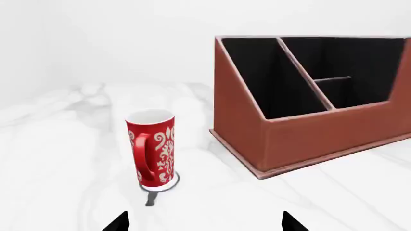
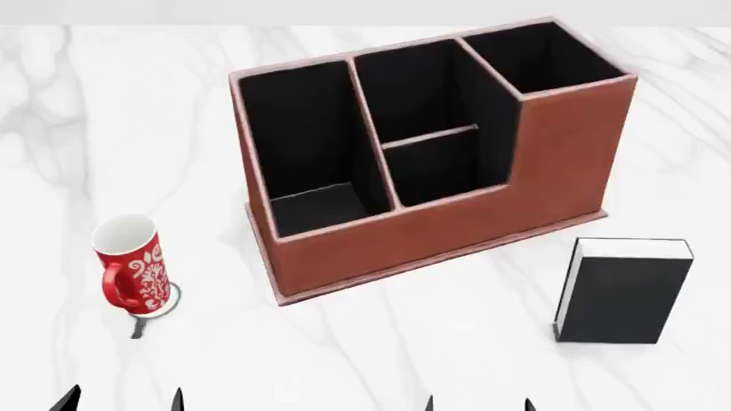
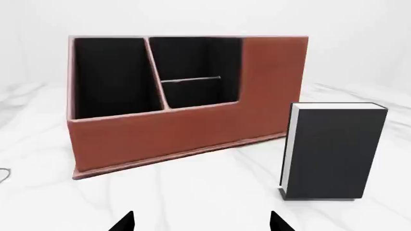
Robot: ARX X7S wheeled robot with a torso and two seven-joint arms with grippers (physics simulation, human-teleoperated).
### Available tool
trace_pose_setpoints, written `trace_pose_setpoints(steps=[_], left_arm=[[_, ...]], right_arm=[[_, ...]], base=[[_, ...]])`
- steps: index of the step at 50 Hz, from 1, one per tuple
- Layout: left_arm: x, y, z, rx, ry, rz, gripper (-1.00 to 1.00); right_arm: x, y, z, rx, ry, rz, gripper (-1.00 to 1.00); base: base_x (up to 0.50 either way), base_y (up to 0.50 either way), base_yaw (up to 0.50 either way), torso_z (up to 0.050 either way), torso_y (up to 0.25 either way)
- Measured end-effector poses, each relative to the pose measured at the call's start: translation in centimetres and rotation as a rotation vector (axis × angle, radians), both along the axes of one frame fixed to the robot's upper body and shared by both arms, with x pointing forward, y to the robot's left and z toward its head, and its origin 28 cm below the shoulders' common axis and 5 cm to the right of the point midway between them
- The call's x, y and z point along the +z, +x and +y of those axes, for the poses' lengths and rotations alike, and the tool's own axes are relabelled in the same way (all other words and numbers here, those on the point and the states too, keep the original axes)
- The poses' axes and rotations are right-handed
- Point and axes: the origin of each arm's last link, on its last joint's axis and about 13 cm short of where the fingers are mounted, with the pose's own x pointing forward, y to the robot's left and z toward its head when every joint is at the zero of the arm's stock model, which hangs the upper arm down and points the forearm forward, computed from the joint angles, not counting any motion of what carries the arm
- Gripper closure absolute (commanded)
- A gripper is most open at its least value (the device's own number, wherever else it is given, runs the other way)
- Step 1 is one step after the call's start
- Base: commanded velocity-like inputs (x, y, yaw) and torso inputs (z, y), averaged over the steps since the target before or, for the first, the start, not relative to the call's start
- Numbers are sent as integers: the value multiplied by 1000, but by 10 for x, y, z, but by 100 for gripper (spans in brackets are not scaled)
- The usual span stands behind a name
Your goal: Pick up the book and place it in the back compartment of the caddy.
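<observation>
The black book (image 2: 622, 295) stands upright on the marble table, in front of the right end of the reddish-brown caddy (image 2: 457, 231). In the right wrist view the book (image 3: 334, 149) is ahead of my right gripper (image 3: 202, 224), off to one side. The back compartment (image 2: 443, 167) is the small low-walled middle cell, and it holds nothing. My right gripper (image 2: 478, 402) is open near the table's front edge, short of the book. My left gripper (image 2: 122, 401) is open too, short of the mug. Only the fingertips of each gripper show.
A red patterned mug (image 2: 132, 265) is just above the table, left of the caddy, and the left wrist view shows the mug (image 1: 151, 149) too. The caddy (image 1: 308, 134) also has a long narrow cell (image 2: 303, 137) and a tall square cell (image 2: 543, 56).
</observation>
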Motion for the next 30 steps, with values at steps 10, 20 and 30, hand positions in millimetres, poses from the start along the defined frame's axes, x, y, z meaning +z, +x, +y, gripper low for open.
trace_pose_setpoints(steps=[10,20,30], left_arm=[[1,-1,0,-6,-4,-7,-100],[2,-3,0,-15,3,-31,-100],[6,-8,-1,-2,28,-102,-100]], right_arm=[[0,-1,1,3,-2,-3,-100],[1,-2,1,3,6,-17,-100],[5,-6,1,8,15,-82,-100]], base=[[0,0,0,0,0],[0,0,0,0,0],[0,0,0,0,0]])
